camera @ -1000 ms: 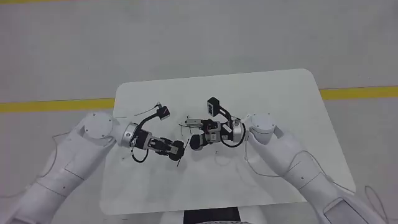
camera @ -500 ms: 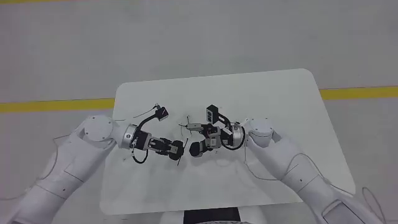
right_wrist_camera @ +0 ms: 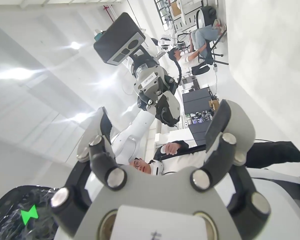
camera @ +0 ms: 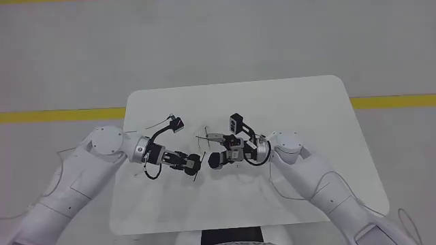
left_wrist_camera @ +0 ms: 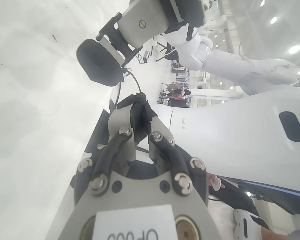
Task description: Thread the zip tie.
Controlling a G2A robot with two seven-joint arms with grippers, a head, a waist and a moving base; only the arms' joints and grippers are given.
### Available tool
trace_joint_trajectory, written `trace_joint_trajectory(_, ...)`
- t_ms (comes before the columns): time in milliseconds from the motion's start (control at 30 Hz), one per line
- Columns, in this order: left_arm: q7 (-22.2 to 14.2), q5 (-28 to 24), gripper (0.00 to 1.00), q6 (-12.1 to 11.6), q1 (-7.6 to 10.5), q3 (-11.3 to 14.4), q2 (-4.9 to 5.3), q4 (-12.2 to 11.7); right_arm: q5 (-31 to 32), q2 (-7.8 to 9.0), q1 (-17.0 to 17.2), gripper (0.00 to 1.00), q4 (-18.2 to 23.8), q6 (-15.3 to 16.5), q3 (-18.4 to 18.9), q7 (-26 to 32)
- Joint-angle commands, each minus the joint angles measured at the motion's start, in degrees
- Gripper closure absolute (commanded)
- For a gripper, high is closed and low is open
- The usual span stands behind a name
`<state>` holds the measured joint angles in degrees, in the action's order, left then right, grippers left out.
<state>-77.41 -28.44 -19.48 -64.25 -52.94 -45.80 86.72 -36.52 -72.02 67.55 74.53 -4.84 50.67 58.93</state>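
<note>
My left pincer [camera: 195, 162] [left_wrist_camera: 137, 103] was clamped tight on the zip tie [left_wrist_camera: 137, 83]. Its thin black strap stuck out from my fingertips, short of the dark pad of my right pincer [camera: 213, 158] [right_wrist_camera: 165, 116]. That one stood wide open with nothing in it, facing the left one tip to tip. Both hung over the middle of the white worktop [camera: 306, 85], somewhat toward its left edge. Bare surface ran out to the far and right edges.
</note>
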Motion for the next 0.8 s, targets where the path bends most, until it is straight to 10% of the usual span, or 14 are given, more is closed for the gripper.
trace_joint_trajectory(0,0.0,0.0,1.0,0.0,0.0,0.0,0.0,0.0,0.18,0.08,0.16,0.54,0.23,0.19,0.07,0.49)
trace_joint_trajectory(767,0.0,0.0,1.0,0.0,0.0,0.0,0.0,0.0,1.69,-0.2,0.28,0.85,-0.13,3.1,-0.69,-0.83)
